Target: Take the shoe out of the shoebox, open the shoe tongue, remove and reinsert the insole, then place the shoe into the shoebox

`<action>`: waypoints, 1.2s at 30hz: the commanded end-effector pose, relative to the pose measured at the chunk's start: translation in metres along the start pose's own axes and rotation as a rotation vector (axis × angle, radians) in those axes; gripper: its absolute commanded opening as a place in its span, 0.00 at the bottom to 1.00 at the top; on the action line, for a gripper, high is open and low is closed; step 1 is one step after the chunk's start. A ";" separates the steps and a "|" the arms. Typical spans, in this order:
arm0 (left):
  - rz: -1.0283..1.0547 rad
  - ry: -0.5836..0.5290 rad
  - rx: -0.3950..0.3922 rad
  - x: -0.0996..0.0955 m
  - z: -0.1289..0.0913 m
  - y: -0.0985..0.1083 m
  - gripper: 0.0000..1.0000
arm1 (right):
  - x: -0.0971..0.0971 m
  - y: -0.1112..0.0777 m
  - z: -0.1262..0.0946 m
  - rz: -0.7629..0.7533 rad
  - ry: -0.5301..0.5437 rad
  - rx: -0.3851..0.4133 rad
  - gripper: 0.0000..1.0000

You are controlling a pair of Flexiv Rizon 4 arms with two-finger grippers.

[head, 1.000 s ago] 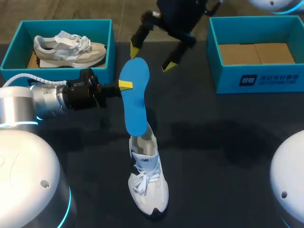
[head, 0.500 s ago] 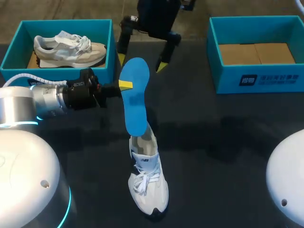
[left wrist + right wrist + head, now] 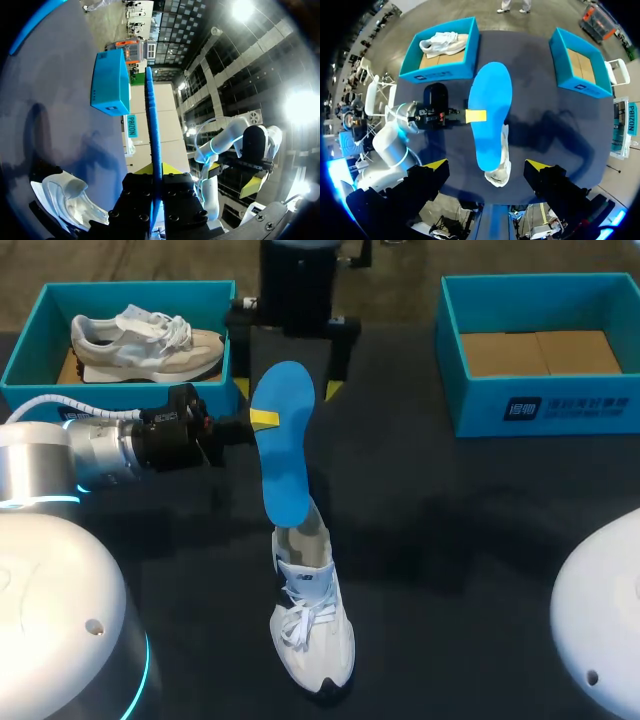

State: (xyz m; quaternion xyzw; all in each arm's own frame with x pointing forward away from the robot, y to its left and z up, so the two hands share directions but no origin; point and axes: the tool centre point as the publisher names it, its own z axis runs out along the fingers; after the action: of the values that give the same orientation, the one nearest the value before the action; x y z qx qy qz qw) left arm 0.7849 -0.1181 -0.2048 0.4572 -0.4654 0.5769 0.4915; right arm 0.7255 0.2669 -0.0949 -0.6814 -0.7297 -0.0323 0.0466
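Shoe (image 3: 312, 625) stands on the table (image 3: 480, 540), front middle, toe toward me, heel away. Insole (image 3: 283, 445) has its near end above the shoe's opening and the rest is held flat in the air, pointing away from me. My left gripper (image 3: 262, 420) comes in from the left, clamped on the insole's left edge, far half. My right gripper (image 3: 486, 164) hangs above the insole's far end, fingers spread wide to either side, touching nothing. Left box (image 3: 30, 340) sits at the far left corner, a second shoe (image 3: 145, 340) inside it, toe pointing right. Right box (image 3: 545, 405) sits at the far right, well apart from the shoe. The insole's far end lies between the two boxes, nearer the left one.
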 end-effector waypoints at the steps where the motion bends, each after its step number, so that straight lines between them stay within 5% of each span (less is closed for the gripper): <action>1: -0.001 -0.003 0.002 0.001 0.000 0.001 0.00 | 0.006 0.006 0.001 -0.013 -0.020 0.005 1.00; 14: -0.001 -0.003 0.002 0.001 0.000 0.001 0.00 | 0.007 0.000 0.003 0.113 0.065 -0.058 1.00; 21: -0.001 -0.003 0.002 0.001 0.000 0.001 0.00 | -0.026 -0.006 -0.003 0.033 0.387 -0.091 1.00; 36: -0.001 -0.003 0.002 0.001 0.000 0.001 0.00 | -0.070 -0.006 0.007 -0.061 0.870 -0.040 1.00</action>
State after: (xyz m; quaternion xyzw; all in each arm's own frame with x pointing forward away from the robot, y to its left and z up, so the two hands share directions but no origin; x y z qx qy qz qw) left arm 0.7849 -0.1181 -0.2048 0.4572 -0.4654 0.5769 0.4915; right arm 0.7251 0.2226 -0.0957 -0.6615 -0.7186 -0.1583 0.1449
